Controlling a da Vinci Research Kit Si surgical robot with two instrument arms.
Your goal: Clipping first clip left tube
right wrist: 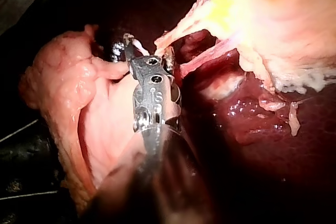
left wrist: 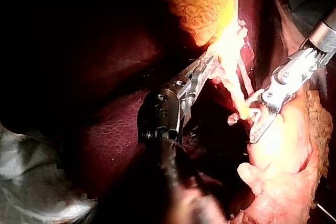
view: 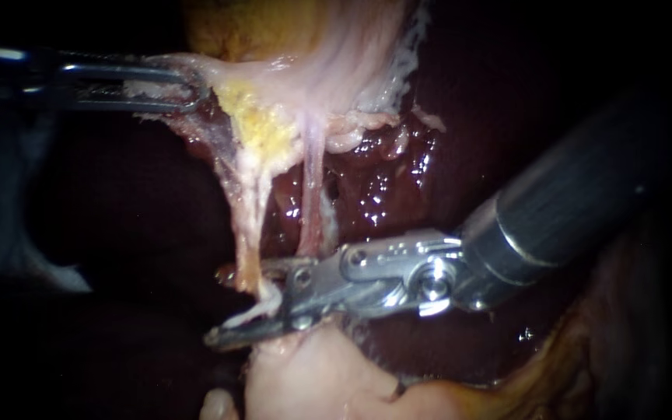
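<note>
The right instrument (view: 231, 305) has its jaws apart. They straddle the low end of the left tube (view: 244, 225), which hangs down between them, with a white clip held open along the lower jaw. No clip shows closed on the tube, so I judge the squeeze is not yet made.

To do it well, the tube should sit deep between the jaws and square across them. Both tips should show past its far edge, so the clip takes the whole width.

The right tube (view: 313, 194) runs down just beside the left tube and ends close behind the upper jaw, so it must stay outside the bite. Up top, the left instrument (view: 192, 89) has its jaws clamped on pale tissue (view: 223, 74), and both tubes hang taut. Yellow fat (view: 262, 128) sits where the tubes begin. The dark, wet liver (view: 398, 179) lies behind. A pink lump (view: 313, 377) presses up under the lower jaw and may crowd the closing.
</note>
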